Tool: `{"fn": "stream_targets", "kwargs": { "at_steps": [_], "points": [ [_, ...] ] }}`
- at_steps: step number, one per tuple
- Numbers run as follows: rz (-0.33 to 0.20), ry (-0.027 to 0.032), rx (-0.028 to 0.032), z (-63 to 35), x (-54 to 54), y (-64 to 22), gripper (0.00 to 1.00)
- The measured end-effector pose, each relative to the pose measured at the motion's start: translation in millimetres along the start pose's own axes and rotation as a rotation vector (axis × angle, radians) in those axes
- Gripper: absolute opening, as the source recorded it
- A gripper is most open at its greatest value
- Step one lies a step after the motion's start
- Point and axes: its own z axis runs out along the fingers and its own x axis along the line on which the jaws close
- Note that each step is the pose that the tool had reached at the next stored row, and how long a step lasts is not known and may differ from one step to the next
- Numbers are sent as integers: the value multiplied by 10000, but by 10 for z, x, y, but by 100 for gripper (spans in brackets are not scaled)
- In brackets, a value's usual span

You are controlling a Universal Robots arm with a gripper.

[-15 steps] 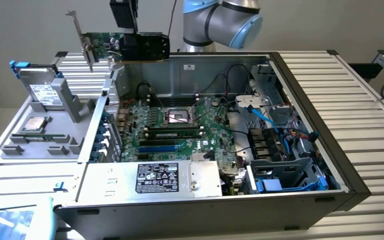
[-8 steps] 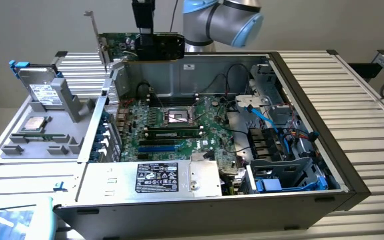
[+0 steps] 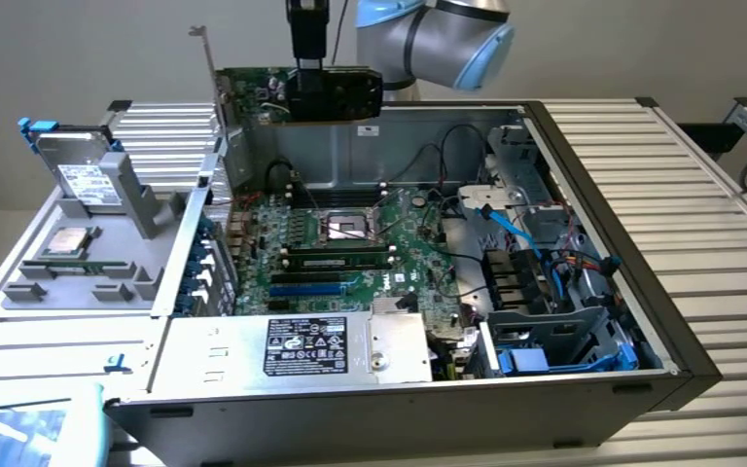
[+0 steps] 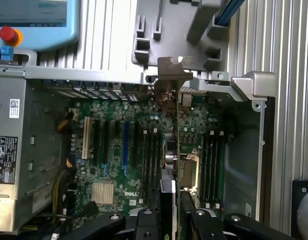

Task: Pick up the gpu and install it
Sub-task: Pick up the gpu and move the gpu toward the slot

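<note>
The gpu (image 3: 299,92), a green card with a black fan block and a silver end bracket (image 3: 205,58), hangs in the air above the motherboard in the open computer case (image 3: 607,253). My gripper (image 3: 308,70) comes down from above and is shut on the card's black block. In the wrist view the gpu (image 4: 176,130) shows edge-on between my fingers (image 4: 159,202), with its bracket (image 4: 170,70) over the case's rear slot row. Below it lies the large green motherboard (image 4: 119,150), whose slots stand free.
The motherboard (image 3: 335,243) fills the case floor, with cables and drive cages at the exterior view's right. A labelled power supply (image 3: 308,345) sits at the front. A grey tray (image 3: 75,263) with a hard drive (image 3: 82,180) lies at the exterior view's left. A teach pendant (image 4: 34,20) rests nearby.
</note>
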Motion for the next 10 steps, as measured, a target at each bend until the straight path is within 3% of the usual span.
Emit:
{"fn": "stream_targets", "kwargs": {
  "at_steps": [10],
  "points": [
    [-33, 0, -2, 18, 53, -7, 27]
  ]
}}
